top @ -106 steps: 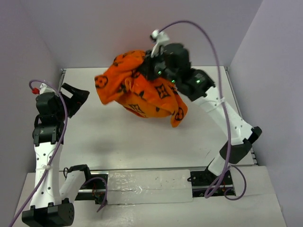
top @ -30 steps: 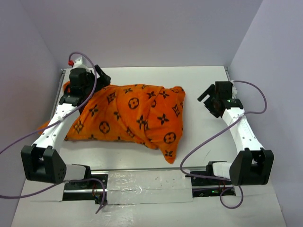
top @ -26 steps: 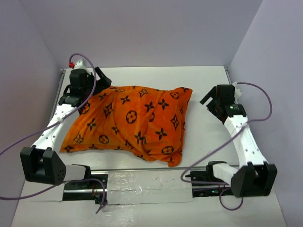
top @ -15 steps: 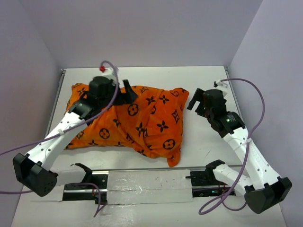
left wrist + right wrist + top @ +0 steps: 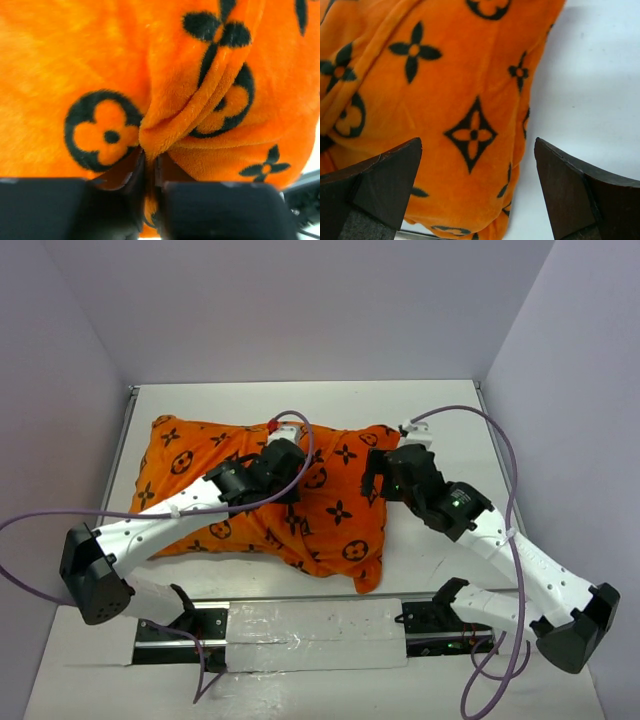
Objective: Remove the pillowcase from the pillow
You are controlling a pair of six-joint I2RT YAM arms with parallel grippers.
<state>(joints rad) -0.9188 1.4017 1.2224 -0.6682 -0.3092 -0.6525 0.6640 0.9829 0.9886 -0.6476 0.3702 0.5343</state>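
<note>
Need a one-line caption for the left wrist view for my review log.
Close-up: the left gripper pinches a raised fold of the orange, dark-monogrammed pillowcase.

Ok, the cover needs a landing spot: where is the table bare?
Widest bare table is the strip between the pillowcase and the back wall. A smaller patch lies right of it, toward the side wall, crossed by the right arm. Crowded in the middle, where the left arm lies across the pillowcase.

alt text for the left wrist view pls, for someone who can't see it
The left gripper is pinched shut on a raised fold of the pillowcase. The bright orange plush fabric, printed with dark brown flower and circle motifs, fills nearly the whole frame. No white pillow shows.
</note>
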